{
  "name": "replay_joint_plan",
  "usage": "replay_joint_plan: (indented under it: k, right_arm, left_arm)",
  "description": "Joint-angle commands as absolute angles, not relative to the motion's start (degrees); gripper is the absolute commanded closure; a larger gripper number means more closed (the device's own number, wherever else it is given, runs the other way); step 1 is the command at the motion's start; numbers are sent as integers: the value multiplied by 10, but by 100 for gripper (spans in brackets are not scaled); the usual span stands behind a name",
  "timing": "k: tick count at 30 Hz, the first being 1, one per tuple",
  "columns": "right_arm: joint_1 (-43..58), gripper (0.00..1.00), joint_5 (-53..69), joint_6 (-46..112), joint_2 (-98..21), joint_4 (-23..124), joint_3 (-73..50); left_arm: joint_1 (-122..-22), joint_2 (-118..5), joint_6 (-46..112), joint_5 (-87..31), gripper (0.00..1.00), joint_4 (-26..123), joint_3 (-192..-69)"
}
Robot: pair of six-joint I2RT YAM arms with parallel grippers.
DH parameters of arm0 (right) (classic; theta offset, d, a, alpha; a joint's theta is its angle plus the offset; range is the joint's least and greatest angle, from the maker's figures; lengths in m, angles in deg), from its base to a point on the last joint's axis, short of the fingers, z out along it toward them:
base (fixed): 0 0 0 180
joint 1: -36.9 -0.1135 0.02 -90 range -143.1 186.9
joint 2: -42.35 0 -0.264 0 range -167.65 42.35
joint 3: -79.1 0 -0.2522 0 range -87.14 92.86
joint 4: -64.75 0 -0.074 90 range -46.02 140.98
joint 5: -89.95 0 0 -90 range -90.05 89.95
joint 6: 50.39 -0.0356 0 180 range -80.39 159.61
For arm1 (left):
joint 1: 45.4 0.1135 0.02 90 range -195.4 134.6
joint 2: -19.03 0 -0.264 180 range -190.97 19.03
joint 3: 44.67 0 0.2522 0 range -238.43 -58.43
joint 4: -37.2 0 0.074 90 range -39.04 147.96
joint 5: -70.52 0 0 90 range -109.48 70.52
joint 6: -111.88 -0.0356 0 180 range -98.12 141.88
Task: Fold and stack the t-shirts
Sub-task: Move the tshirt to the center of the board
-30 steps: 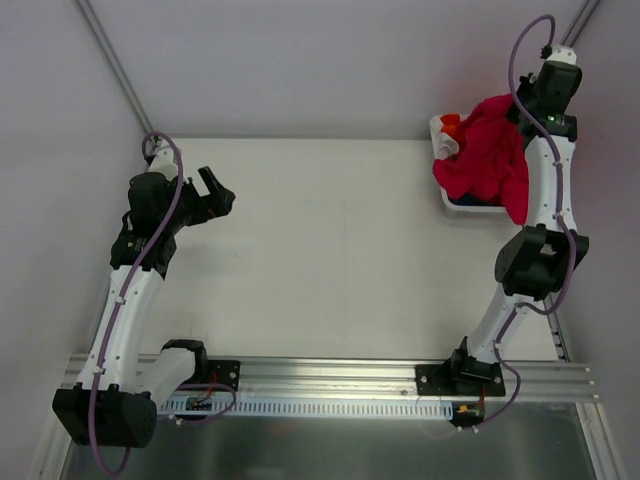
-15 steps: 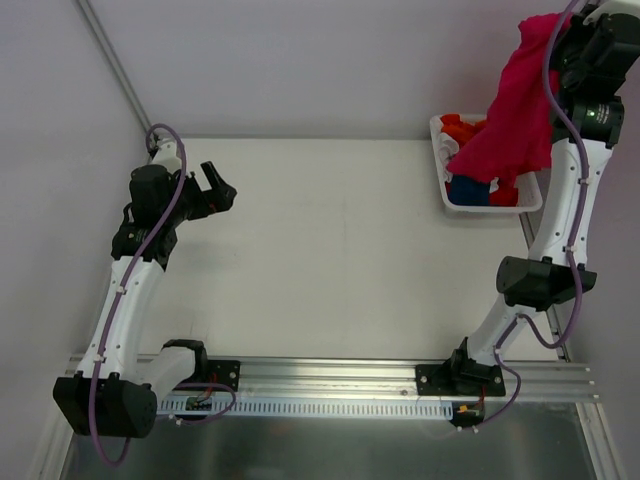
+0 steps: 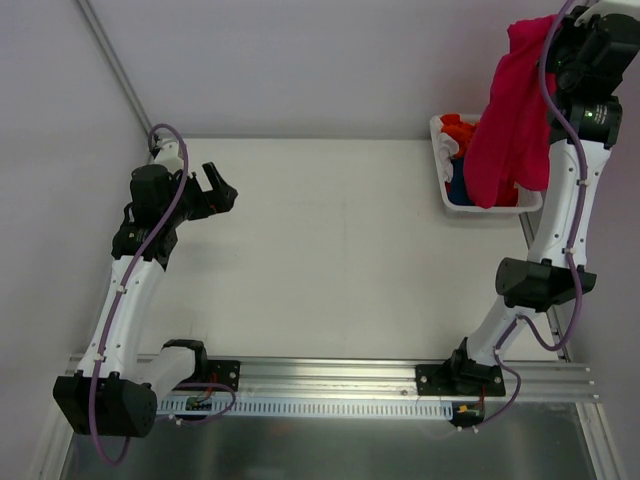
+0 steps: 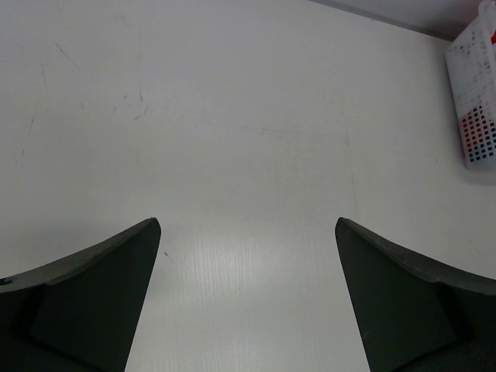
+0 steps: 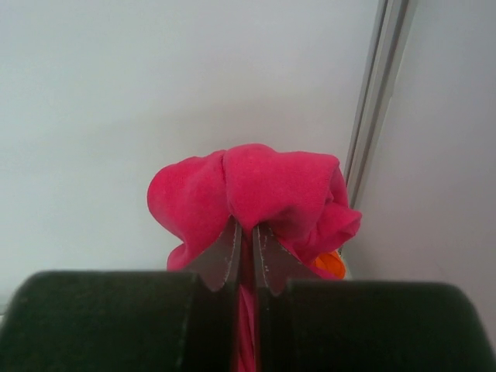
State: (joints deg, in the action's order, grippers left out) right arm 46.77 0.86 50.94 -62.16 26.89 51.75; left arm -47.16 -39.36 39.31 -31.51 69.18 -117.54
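My right gripper (image 3: pixel 548 35) is raised high at the back right and shut on the crimson-pink t-shirt (image 3: pixel 512 115), which hangs down in a long bunch over the basket. In the right wrist view the cloth (image 5: pixel 256 194) bulges over my closed fingertips (image 5: pixel 246 236). An orange t-shirt (image 3: pixel 458 128), a red one and a dark blue one (image 3: pixel 459 184) lie in the basket, partly hidden by the hanging shirt. A bit of orange (image 5: pixel 329 263) shows below the cloth. My left gripper (image 3: pixel 218 185) is open and empty over the table's left side; it also shows in the left wrist view (image 4: pixel 248 294).
The white slatted basket (image 3: pixel 440 150) stands at the table's back right corner; it shows at the right edge of the left wrist view (image 4: pixel 474 93). Grey walls close in the back and sides. A metal rail (image 3: pixel 330 375) runs along the near edge.
My right gripper has lifted the crimson-pink t-shirt up out of the basket, and it now hangs longer and narrower. The left arm has barely moved.
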Motion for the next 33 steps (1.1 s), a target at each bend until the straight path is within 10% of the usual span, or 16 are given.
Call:
replay_joint_plan:
  k: [1, 15, 33]
  right_arm:
    - [456, 99, 15, 526, -597, 292, 527]
    - [434, 100, 52, 504, -621, 271, 544]
    - [105, 99, 116, 512, -576, 266, 586]
  left_arm:
    - [-465, -379, 387, -325, 1, 678, -1180]
    - [-465, -369, 395, -313, 1, 680, -1173]
    - [-465, -319, 448, -236, 1, 684, -1151]
